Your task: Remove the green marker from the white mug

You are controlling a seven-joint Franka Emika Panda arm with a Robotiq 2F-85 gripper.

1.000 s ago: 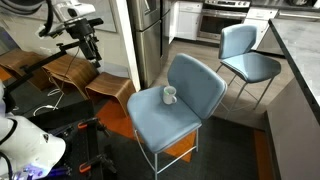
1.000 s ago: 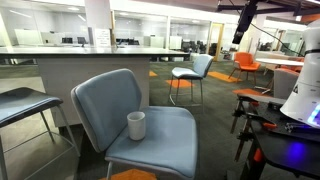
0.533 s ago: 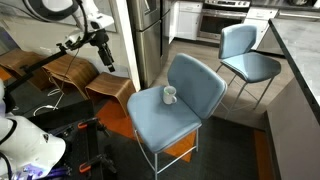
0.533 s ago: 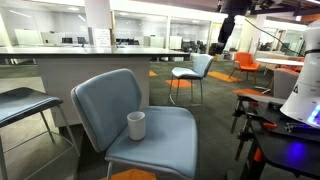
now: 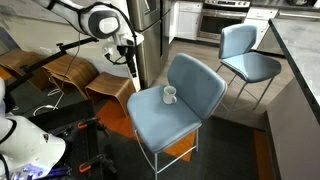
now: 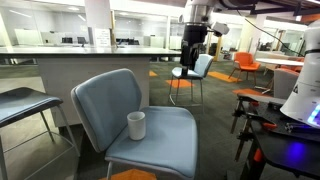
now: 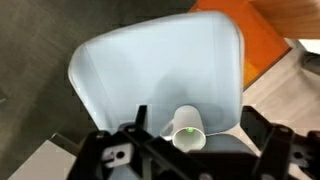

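Observation:
The white mug (image 5: pixel 170 95) stands upright on the seat of a blue chair (image 5: pixel 160 125), also in the other exterior view (image 6: pixel 136 125). In the wrist view I look down into the mug (image 7: pixel 187 120), and the green marker (image 7: pixel 188 130) shows only as a small green tip inside it. The marker is not discernible in the exterior views. My gripper (image 5: pixel 133 70) (image 6: pixel 190 58) hangs in the air above and beside the chair, apart from the mug. It is open and empty, and in the wrist view (image 7: pixel 195 140) its dark fingers (image 7: pixel 138 125) stand wide on either side of the mug.
A second blue chair (image 5: pixel 245 50) stands further back (image 6: pixel 192 68). Wooden chairs (image 5: pixel 70 70) stand beside the seat, with a grey counter (image 5: pixel 300 60) at the edge. Orange seating (image 6: pixel 245 65) and a white robot base (image 6: pixel 305 95) are at the side.
My arm has swung from far off at the side toward the blue chair. The mug has come under the wrist camera. The mug and chair have not moved.

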